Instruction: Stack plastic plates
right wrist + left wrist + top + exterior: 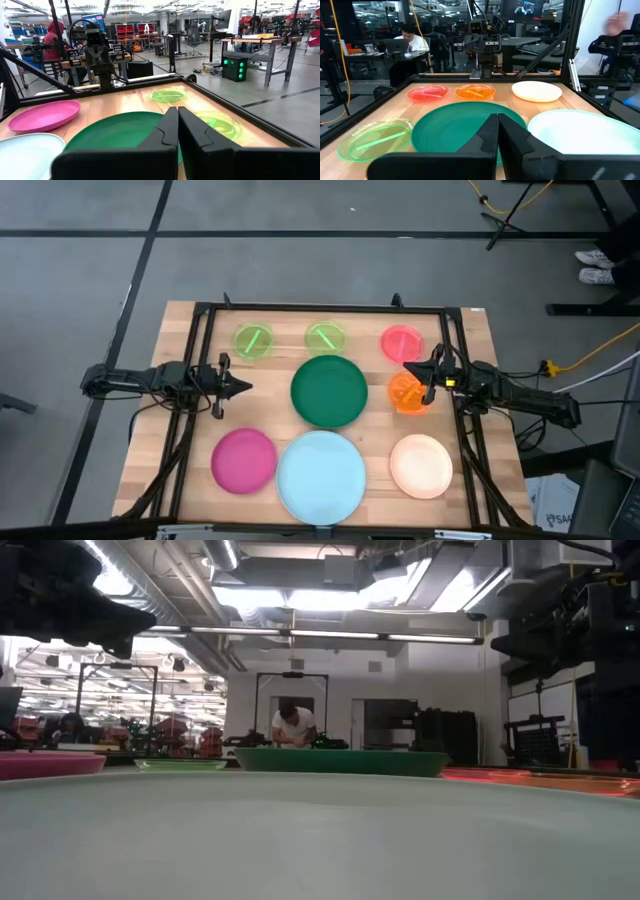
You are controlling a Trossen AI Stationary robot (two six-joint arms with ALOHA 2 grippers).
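Observation:
Several round plates lie flat and apart on the wooden table: two lime-green (252, 342) (325, 337), pink-red (401, 343), orange (408, 394), dark green (329, 391), magenta (244, 460), light blue (320, 475) and cream (421, 466). My left gripper (246, 388) hovers shut, left of the dark-green plate (455, 132), pointing at it. My right gripper (407, 366) hovers shut between the pink-red and orange plates, pointing at the dark-green plate (120, 132). Both sets of fingers show closed in the wrist views (498, 119) (177, 111).
A black frame (320, 308) runs around the table top, with rails down both sides. Bare wood shows between the plates. Beyond the table a person (293, 727) sits at a bench, and others (410, 37) work at desks.

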